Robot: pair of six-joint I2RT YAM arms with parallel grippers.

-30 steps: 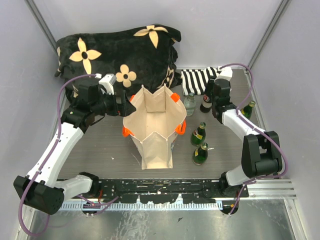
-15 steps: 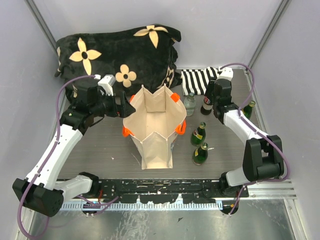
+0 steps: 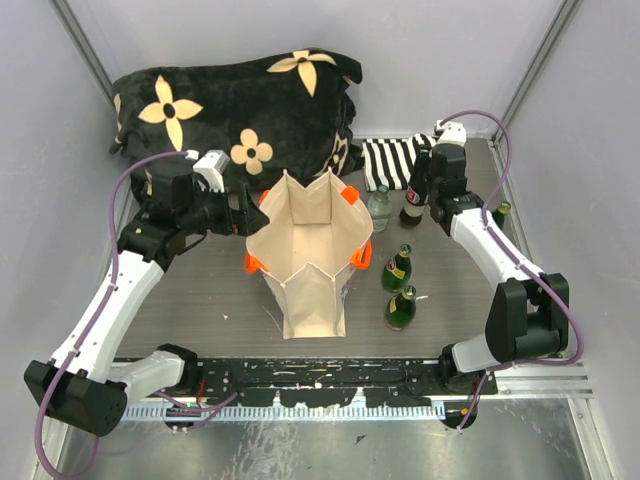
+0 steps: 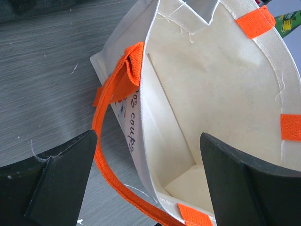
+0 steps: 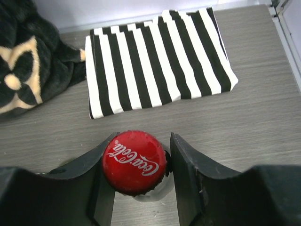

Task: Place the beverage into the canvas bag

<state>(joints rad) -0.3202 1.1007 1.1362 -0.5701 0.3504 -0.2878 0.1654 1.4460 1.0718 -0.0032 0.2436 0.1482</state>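
Right tool [image 5: 139,150] has shifted, clenched on cola bottle [image 3: 412,208]; canvas bag [image 3: 310,300] empty, left tool [image 4: 146,141] released.

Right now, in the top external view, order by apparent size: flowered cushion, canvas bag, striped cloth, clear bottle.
1. flowered cushion
2. canvas bag
3. striped cloth
4. clear bottle
No close calls.

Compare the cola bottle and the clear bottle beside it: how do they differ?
The cola bottle is dark with a red cap; the clear bottle is see-through. The right gripper clasps the cola bottle's cap; nothing touches the clear bottle, which stands closer to the canvas bag. Only the clear bottle stands upright on the table.
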